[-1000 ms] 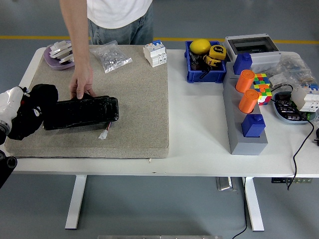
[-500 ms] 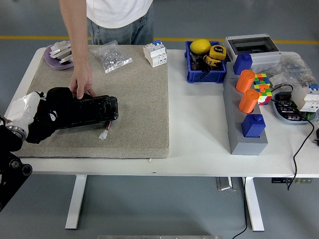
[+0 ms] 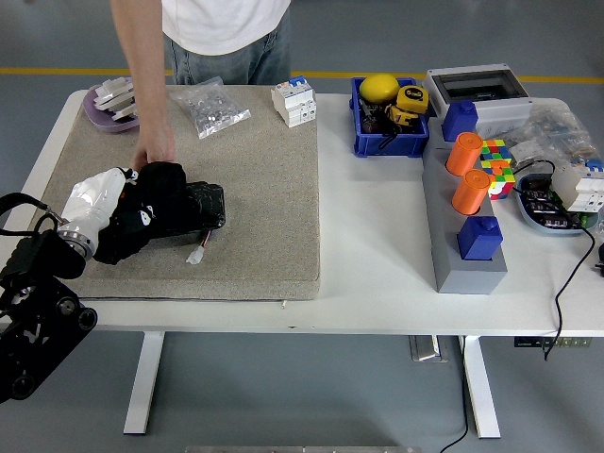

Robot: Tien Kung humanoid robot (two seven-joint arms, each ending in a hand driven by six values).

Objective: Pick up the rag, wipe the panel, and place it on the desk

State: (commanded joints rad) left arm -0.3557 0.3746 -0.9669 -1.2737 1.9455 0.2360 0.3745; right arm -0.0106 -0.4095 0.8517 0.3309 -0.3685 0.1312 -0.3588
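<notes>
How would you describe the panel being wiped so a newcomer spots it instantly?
On the beige mat covering the white table's left half lies a long glossy black panel. The robot's left hand covers its left end; a person's hand steadies its far edge.

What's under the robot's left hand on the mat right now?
The left hand lies over the left part of the black panel, which rests on the beige mat. A person's hand is at the panel's far edge. A black rag is bunched in the robot's hand.
</notes>
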